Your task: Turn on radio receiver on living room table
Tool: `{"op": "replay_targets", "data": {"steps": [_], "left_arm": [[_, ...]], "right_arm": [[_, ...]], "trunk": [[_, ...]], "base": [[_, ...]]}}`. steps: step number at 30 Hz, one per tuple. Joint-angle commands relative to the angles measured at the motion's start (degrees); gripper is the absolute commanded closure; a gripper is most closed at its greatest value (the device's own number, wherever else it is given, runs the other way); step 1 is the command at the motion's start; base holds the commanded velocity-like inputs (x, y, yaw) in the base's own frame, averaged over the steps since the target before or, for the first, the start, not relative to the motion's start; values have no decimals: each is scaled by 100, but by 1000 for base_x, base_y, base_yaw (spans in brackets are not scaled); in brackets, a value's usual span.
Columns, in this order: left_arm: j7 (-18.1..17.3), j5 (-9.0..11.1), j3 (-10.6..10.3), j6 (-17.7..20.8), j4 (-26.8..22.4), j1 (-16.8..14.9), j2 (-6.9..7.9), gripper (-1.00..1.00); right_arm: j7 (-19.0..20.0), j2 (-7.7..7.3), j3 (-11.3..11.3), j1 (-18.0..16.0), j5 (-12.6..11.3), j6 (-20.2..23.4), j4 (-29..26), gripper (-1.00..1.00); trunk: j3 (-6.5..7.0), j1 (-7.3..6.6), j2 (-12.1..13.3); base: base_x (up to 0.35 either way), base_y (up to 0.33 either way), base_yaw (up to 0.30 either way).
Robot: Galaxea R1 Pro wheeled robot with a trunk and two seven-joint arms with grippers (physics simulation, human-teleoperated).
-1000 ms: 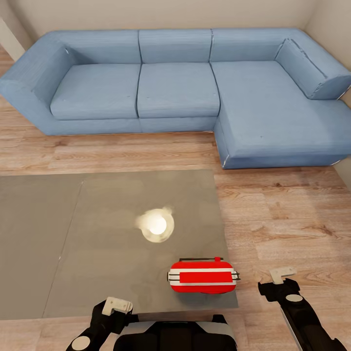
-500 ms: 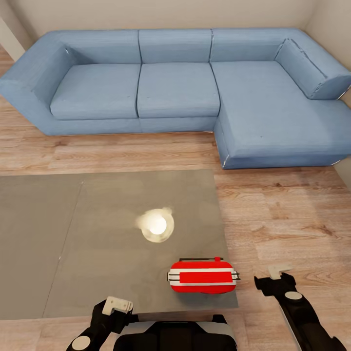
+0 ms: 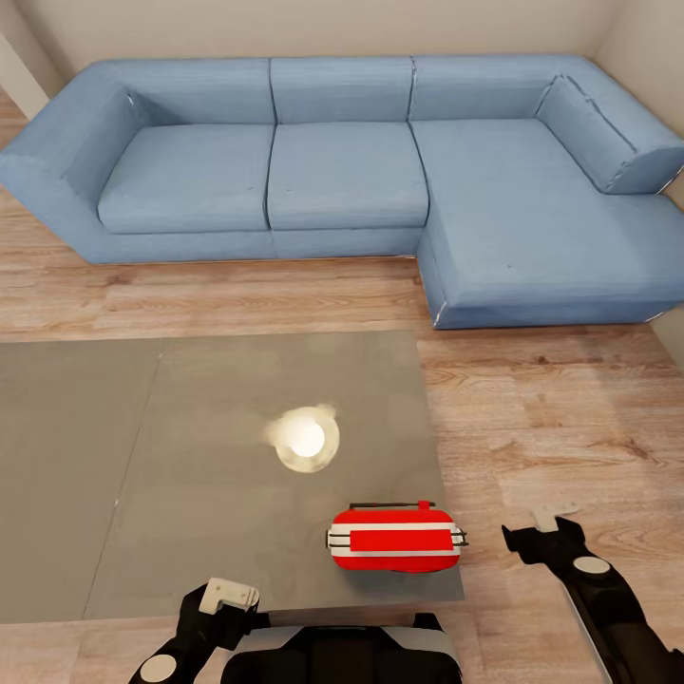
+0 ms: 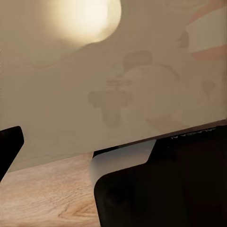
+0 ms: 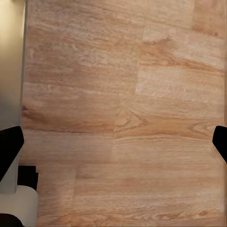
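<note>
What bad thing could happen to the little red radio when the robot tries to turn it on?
1. The radio receiver sits close to the corner of the table, so a hard push might slide it off onto the wood floor.
2. The right gripper hangs over the floor beside the table; swinging in sideways, it might bump the radio's end rather than reach its controls.

blue l-shaped sofa [image 3: 380,180] against wall; light wood floor [image 3: 560,418].
</note>
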Motion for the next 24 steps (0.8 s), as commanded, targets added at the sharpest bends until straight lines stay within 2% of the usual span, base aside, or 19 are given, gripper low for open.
{"op": "replay_targets", "data": {"steps": [1,7,8,15,18,21,24], "left_arm": [[0,0,0,0,0,0,-1,-100],[0,0,2,0,0,0,-3,-100],[0,0,2,0,0,0,-3,-100],[0,0,2,0,0,0,-8,-100],[0,0,2,0,0,0,-11,-100],[0,0,0,0,0,0,-19,-100],[0,0,-3,0,0,0,-19,-100]], "right_arm": [[33,-33,0,0,6,10,-33,-100],[225,-227,-22,-3,72,44,-226,-100],[2899,-985,-24,-6,75,45,-866,-100],[3047,-1126,-12,-8,82,46,-872,-100],[3260,-1219,-1,-9,129,46,-874,-100],[3863,-1334,-13,-9,318,46,-886,-100],[4192,-1357,-20,-7,453,41,-894,-100]], "trunk": [[0,0,0],[0,0,0],[0,0,0],[0,0,0],[0,0,0],[0,0,0],[0,0,0]], "base": [[0,0,0],[0,0,0],[0,0,0],[0,0,0],[0,0,0],[0,0,0],[0,0,0]]}}
